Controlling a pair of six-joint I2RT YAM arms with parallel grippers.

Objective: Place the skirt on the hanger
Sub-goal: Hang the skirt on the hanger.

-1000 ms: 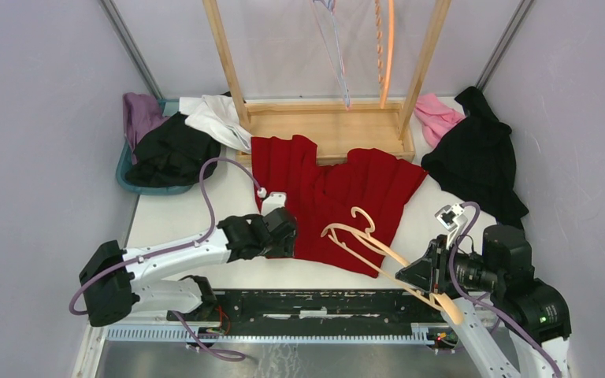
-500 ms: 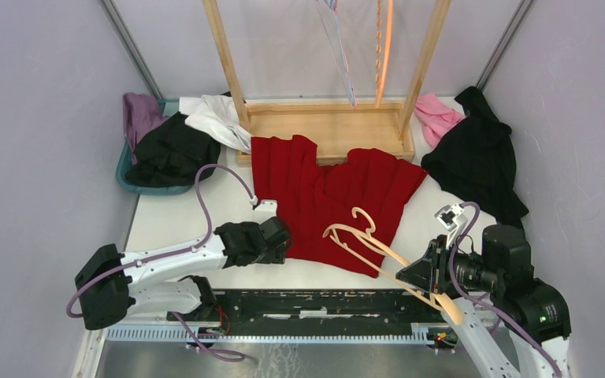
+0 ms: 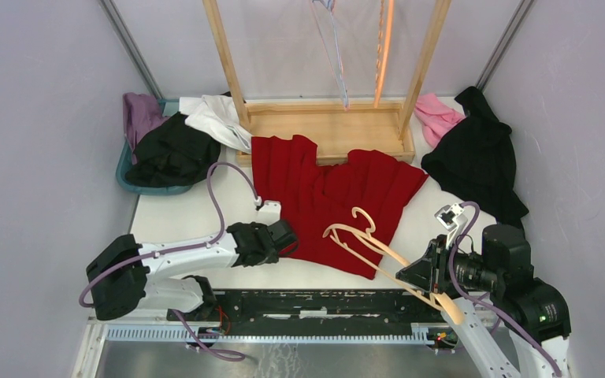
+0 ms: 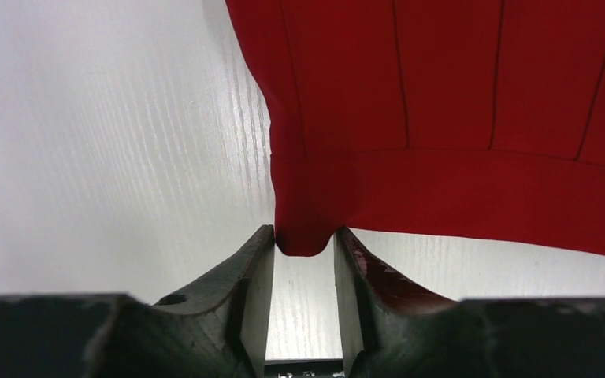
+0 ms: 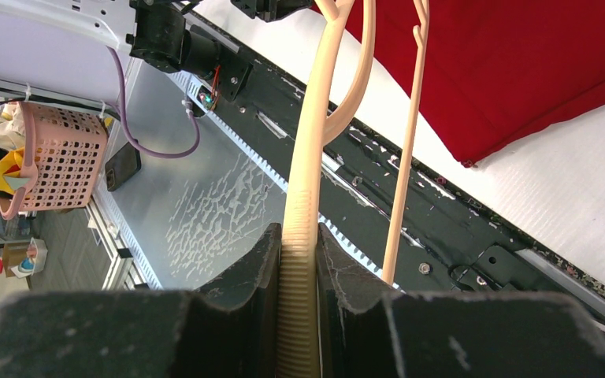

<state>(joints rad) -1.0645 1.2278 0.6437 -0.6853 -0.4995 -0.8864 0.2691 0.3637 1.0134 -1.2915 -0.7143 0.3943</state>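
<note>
Since a second ago my left claw (image 4: 304, 246) narrowed onto the red skirt (image 4: 449, 118) corner, not yet pinching it, right claw (image 5: 299, 260) clamped on hanger (image 5: 327, 102).

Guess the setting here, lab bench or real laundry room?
Most likely a lab test cell: plain panel walls box in a white table, two arms are bolted to its near edge, and staged clothes surround a wooden rack.
</note>
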